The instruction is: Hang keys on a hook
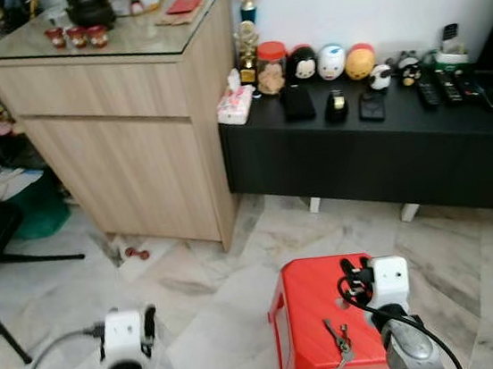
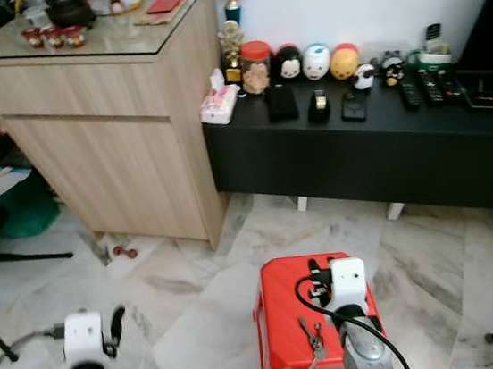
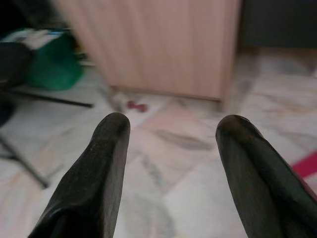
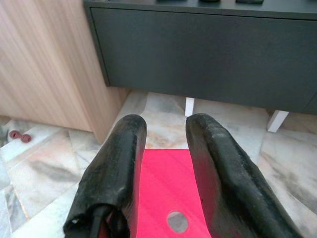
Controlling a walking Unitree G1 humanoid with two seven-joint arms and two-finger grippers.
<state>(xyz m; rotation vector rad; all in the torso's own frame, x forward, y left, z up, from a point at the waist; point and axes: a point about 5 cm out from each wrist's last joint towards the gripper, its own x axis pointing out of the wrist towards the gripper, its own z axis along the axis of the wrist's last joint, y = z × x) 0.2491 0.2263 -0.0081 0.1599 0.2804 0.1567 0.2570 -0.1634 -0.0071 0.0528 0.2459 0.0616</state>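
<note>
The keys lie flat on top of the red stool, toward its near edge, and the right gripper hangs above the same stool, just to the right of them and a little farther out. So the bunch sits near and left of those fingertips; the fingers point away from it, toward the black low cabinet. The keys' long axis runs roughly near-to-far, tilted slightly. In the right wrist view the two black fingers stand a narrow gap apart, nothing between them, red stool top beneath. The left gripper hovers over bare marble floor, well left of the stool, fingers spread wide and empty. Clearly the right arm is the nearer one; my read is it needs to pull back and tip down to reach the keys. No hook can be made out.
</note>
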